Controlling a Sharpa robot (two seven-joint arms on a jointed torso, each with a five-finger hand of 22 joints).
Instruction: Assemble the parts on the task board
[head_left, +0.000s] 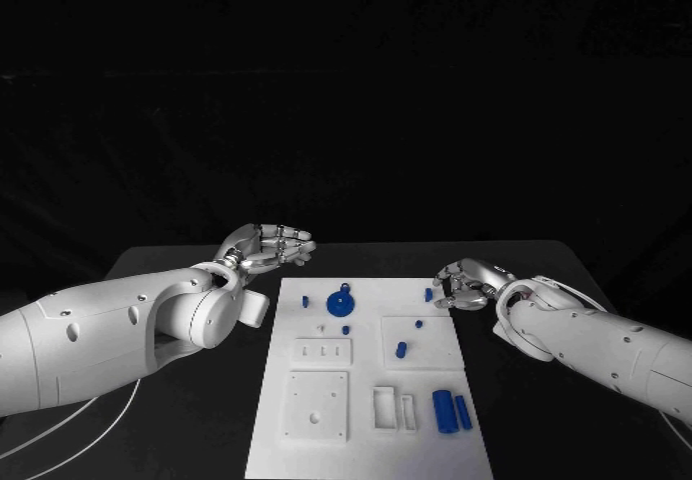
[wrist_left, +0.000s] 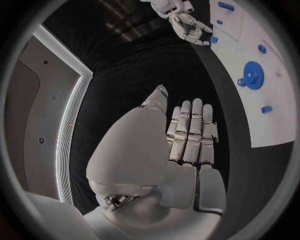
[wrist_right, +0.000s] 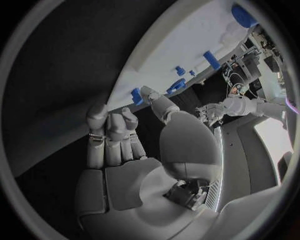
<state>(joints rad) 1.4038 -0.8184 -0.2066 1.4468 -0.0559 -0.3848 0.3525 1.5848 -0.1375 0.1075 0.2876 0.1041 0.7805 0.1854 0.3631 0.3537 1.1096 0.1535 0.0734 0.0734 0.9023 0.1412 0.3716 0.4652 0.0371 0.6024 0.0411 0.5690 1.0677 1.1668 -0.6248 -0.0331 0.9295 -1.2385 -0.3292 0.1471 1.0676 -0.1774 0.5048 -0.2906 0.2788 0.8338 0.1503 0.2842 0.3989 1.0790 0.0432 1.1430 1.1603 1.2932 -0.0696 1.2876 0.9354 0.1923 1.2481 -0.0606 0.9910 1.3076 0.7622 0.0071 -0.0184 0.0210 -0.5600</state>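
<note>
Your right hand (head_left: 464, 284) sits at the right edge of the task board (head_left: 368, 440), toward its far end, with its fingers curled close to a small blue peg (head_left: 428, 294) standing at that edge. From the head view and from the left wrist view, the fingertips are just beside or touching that peg, but you cannot tell whether it is actually pinched; the right wrist view shows the fingers loosely bent with the thumb reaching toward the board edge, nothing clearly between them.

Your left hand (head_left: 271, 246) hovers off the far-left corner of the board, above the black table (head_left: 159, 262), fingers together and lightly curled, holding nothing.

On the board, the blue gear (head_left: 340, 304) lies in the far middle with a small blue piece (head_left: 306, 299) to its left. Two small blue pegs (head_left: 408, 336) stand on the square plate right of centre. Two blue cylinders (head_left: 453, 410) lie side by side at the near right, next to a white slotted block (head_left: 389, 406).

By the look of it, you are at the pick-up of the edge peg, early in the assembly, since most parts lie loose. The next move calls for a sure pinch between thumb and finger before lifting; confirm contact first. The peg is small and stands at the very edge, so a sideways nudge could tip it off onto the table.
</note>
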